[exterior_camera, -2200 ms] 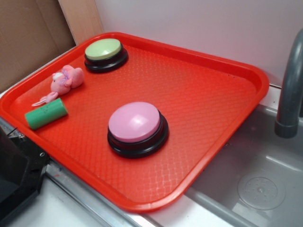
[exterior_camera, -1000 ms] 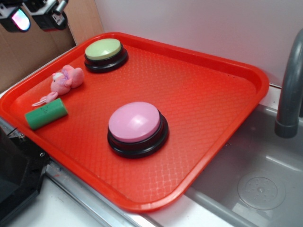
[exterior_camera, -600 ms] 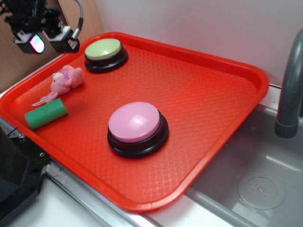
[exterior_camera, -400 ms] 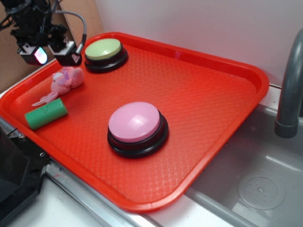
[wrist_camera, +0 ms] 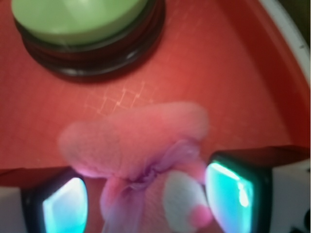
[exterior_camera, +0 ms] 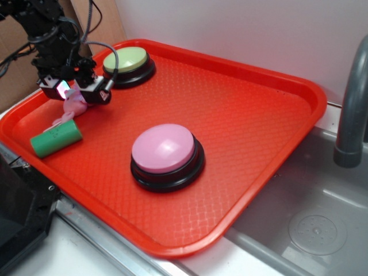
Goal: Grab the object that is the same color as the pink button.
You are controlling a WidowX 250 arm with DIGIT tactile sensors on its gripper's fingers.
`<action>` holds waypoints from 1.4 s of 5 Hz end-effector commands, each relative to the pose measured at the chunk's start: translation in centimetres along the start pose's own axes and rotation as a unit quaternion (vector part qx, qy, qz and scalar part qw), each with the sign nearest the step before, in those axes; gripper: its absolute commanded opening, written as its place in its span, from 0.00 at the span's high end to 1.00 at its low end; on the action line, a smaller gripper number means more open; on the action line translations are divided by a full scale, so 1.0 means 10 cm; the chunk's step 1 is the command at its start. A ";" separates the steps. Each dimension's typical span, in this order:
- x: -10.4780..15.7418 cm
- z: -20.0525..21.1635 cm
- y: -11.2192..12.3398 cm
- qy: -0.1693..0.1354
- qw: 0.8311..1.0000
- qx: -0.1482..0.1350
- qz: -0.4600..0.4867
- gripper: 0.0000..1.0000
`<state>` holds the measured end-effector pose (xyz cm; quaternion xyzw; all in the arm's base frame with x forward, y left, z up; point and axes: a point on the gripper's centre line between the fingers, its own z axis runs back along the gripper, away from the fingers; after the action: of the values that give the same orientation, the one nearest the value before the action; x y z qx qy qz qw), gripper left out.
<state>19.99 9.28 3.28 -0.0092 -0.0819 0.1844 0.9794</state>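
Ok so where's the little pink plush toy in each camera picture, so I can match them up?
Exterior: the pink plush toy lies at the tray's left side, mostly hidden under the hand.
Wrist: the toy fills the lower centre, between the hand's two fingers.
Shared landmark: the green-topped button, just beyond the toy.

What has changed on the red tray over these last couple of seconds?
The robot arm came in from the upper left and lowered its tool over the pink plush toy, whose body now sits between the open fingers, not yet squeezed. The toy itself, the green cylinder, the pink button, the yellow-green button and the red tray lie where they were.
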 end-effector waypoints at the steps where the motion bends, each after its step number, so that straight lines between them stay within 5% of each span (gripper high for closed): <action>1: 0.01 0.01 0.01 -0.010 1.000 -0.015 0.010 1.00; 3: 0.14 0.21 -0.10 -0.024 0.999 -0.013 0.043 1.00; 5: 0.28 1.18 -0.80 -0.015 0.998 -0.061 -0.009 1.00; 7: 0.09 1.59 -1.38 0.012 0.991 -0.077 -0.108 1.00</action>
<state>23.21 -3.44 18.16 -0.0757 -0.0576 0.0787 0.9923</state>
